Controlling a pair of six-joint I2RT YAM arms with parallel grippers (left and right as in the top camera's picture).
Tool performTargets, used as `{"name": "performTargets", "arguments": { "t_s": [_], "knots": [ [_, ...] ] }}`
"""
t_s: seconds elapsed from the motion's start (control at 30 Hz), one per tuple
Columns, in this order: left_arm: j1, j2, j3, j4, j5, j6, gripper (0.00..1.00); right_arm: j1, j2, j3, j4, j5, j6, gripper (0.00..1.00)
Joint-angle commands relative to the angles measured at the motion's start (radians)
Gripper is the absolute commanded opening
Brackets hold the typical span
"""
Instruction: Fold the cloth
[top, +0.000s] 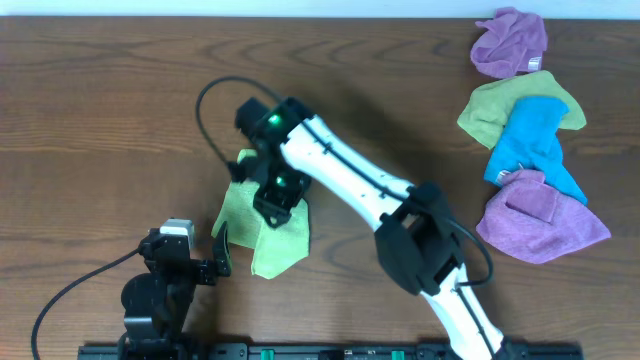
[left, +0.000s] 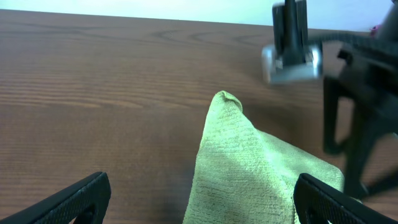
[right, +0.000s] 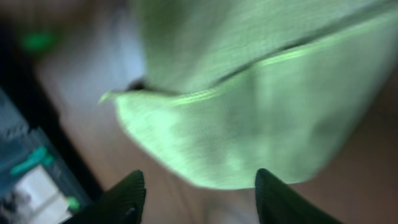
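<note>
The lime-green cloth lies crumpled and partly folded on the wooden table, left of centre. My right gripper hangs over its middle, fingers pointing down. In the right wrist view the right gripper is open and empty, with a blurred folded edge of the cloth just beyond the fingertips. My left gripper is at the cloth's near left edge. In the left wrist view the left gripper is open wide, and the cloth lies between and beyond its fingers, one corner peaked up.
A pile of other rags lies at the right: a purple one, an olive-green one, a blue one and another purple one. The right arm crosses the table middle. The right gripper body stands close ahead of the left gripper.
</note>
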Motion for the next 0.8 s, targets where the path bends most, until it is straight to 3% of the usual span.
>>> {"name": "performTargets", "arguments": {
  "t_s": [0.0,0.13,0.5,0.53,0.63,0.77],
  "knots": [
    [-0.003,-0.006,-0.021,-0.003,0.003,0.017,0.95,0.064,-0.016,-0.005,-0.013,0.02,-0.043,0.5],
    [-0.003,-0.006,-0.021,-0.003,0.003,0.017,0.95,0.096,-0.016,-0.032,0.026,0.147,0.0,0.5],
    [-0.003,-0.006,-0.021,-0.003,0.003,0.017,0.95,0.071,-0.016,-0.164,0.188,0.162,0.045,0.55],
    [-0.003,-0.006,-0.021,-0.003,0.003,0.017,0.95,0.071,-0.016,-0.168,0.197,0.162,0.045,0.52],
    [-0.003,-0.006,-0.021,-0.003,0.003,0.017,0.96,0.068,-0.016,-0.168,0.223,0.202,0.064,0.02],
    [-0.003,-0.006,-0.021,-0.003,0.003,0.017,0.95,0.04,-0.02,-0.128,0.257,0.337,0.097,0.02]
  ]
}}
